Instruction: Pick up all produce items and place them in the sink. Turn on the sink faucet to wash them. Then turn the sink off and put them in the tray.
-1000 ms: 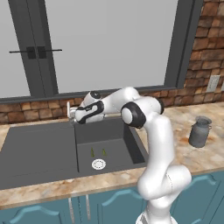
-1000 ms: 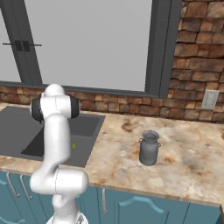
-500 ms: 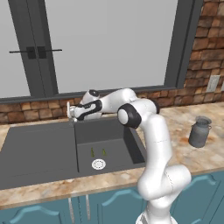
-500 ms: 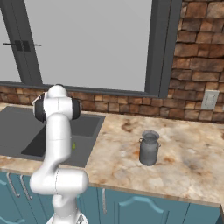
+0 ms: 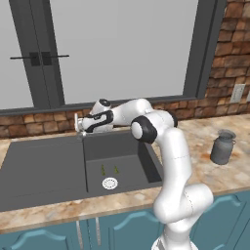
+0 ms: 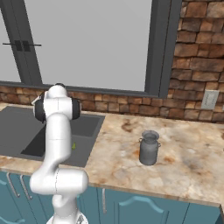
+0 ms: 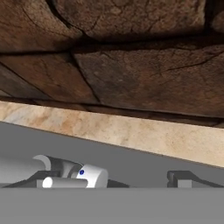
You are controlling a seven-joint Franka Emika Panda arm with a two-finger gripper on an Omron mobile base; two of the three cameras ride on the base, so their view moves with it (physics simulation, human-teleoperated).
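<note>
The arm reached across the sink [image 5: 44, 171] toward its back edge, with the tool [image 5: 80, 126] positioned at the sink faucet [image 5: 77, 124]. In the left base view the tool lay level, pointing toward the left, and its tip overlapped the slim silver spout; whether it touched the spout could not be determined. The jaws stood spread wide and held nothing.

In the hand view the faucet's rounded silver body [image 7: 89, 176] with a small blue mark sat close at lower left, beside one dark fingertip [image 7: 183, 178] at lower right. Behind it ran the grey sink rim, a strip of speckled worktop [image 7: 131, 133] and the brick wall [image 7: 131, 57].

The two produce items [image 5: 109, 170] lay on the floor of the deep basin, side by side and slightly apart, just behind the white round drain [image 5: 110, 183]. One greenish piece [image 6: 74, 146] also showed in the basin in the right base view, just beside the arm.

A grey metal jug [image 5: 222, 146] stood on the worktop well to the right of the sink, apart from everything else
</note>
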